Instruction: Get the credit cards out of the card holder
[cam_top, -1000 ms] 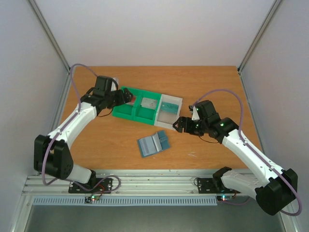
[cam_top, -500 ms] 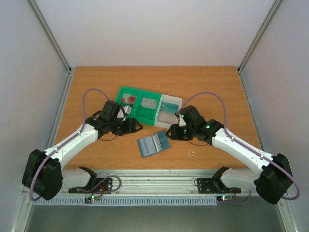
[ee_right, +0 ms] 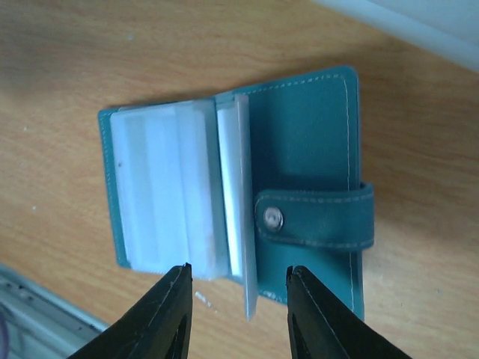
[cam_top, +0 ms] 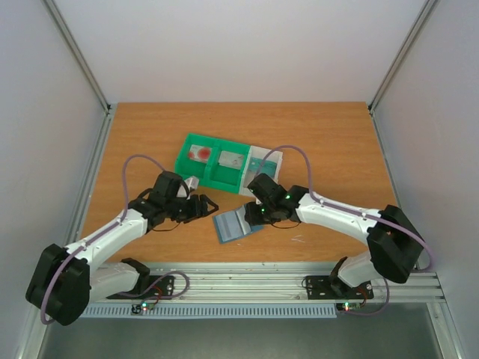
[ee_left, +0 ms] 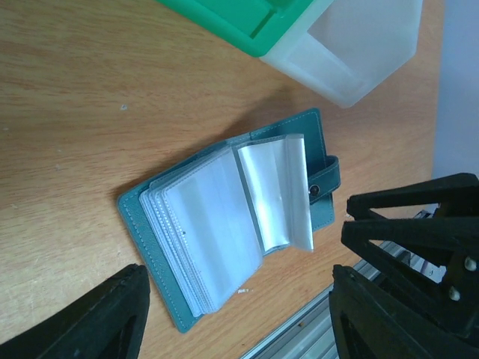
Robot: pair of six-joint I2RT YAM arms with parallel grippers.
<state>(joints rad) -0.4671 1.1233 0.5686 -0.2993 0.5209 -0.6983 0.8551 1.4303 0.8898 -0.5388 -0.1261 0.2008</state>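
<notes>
A: Where is the card holder [ee_right: 303, 142]?
B: Open on the worktop [cam_top: 322, 134], clear sleeves fanned, near the tray [cam_top: 224, 142] holding credit cards [cam_top: 199, 154].
A: Hands?
B: Right hand [ee_right: 238, 299] low over the sleeves, fingers narrowly apart, gripping nothing. Left hand [ee_left: 239, 314] wide, just beside it.

In the overhead view, the right claw [cam_top: 253, 217] covers the far corner of the card holder [cam_top: 228, 226] beneath it. Its own camera cuts both fingers [ee_right: 168, 314] off at the lower edge. Beyond the left claw [ee_left: 239, 299], the tray [ee_left: 254, 30] runs off the top edge. We cannot tell whether the clear sleeves [ee_left: 217, 224] are filled.
</notes>
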